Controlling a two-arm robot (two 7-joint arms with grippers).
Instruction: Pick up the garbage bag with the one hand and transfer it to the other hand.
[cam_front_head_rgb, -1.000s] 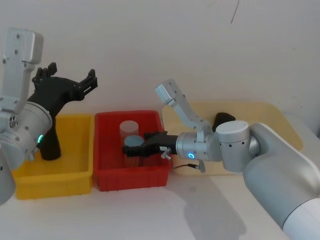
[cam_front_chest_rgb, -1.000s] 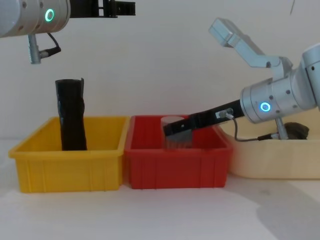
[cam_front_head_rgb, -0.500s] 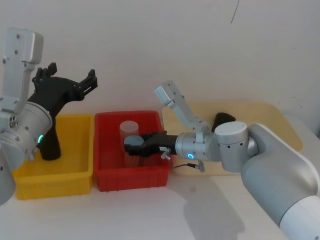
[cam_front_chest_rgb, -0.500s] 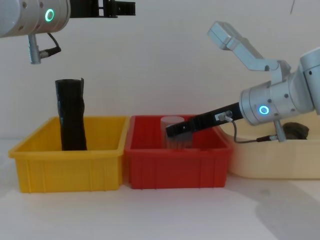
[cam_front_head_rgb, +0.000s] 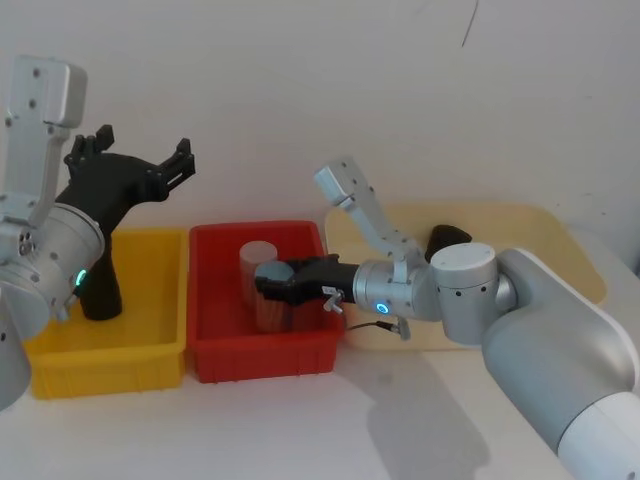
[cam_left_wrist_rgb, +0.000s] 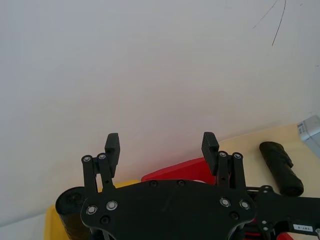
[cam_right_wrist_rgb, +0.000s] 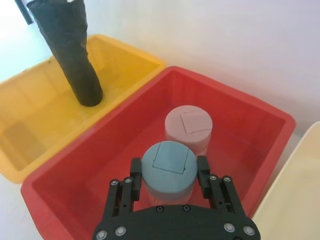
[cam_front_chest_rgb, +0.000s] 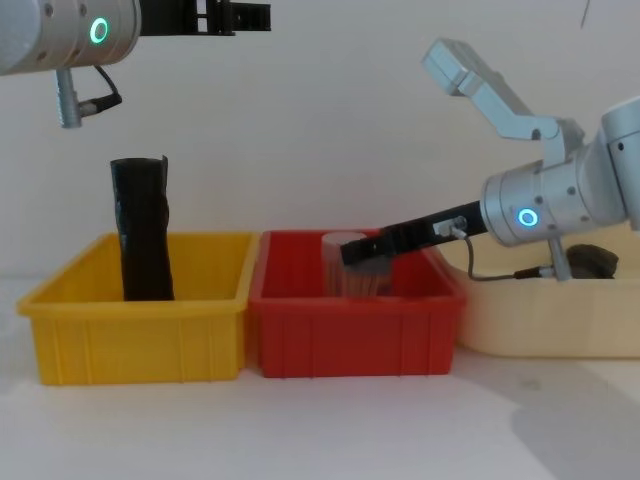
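While the left gripper (cam_front_head_rgb: 140, 160), on the green-lit wrist, hangs raised above the yellow bin (cam_front_head_rgb: 150, 355) with its fingers spread wide and nothing between them, the right gripper (cam_front_head_rgb: 272, 283), on the blue-lit wrist, reaches low into the red bin (cam_front_head_rgb: 300, 355). Its fingers (cam_right_wrist_rgb: 134, 167) are closed against both sides of a blue-grey capped container (cam_right_wrist_rgb: 168, 172), which is upright and sits just in front of a pale pink capped container (cam_right_wrist_rgb: 188, 129). The garbage bag (cam_front_head_rgb: 447, 240), a wrinkled black roll, lies on the beige tray (cam_front_head_rgb: 560, 250) behind the right wrist, apart from both grippers. A thinner, crinkled black roll (cam_front_chest_rgb: 142, 230) stands upright in the yellow bin.
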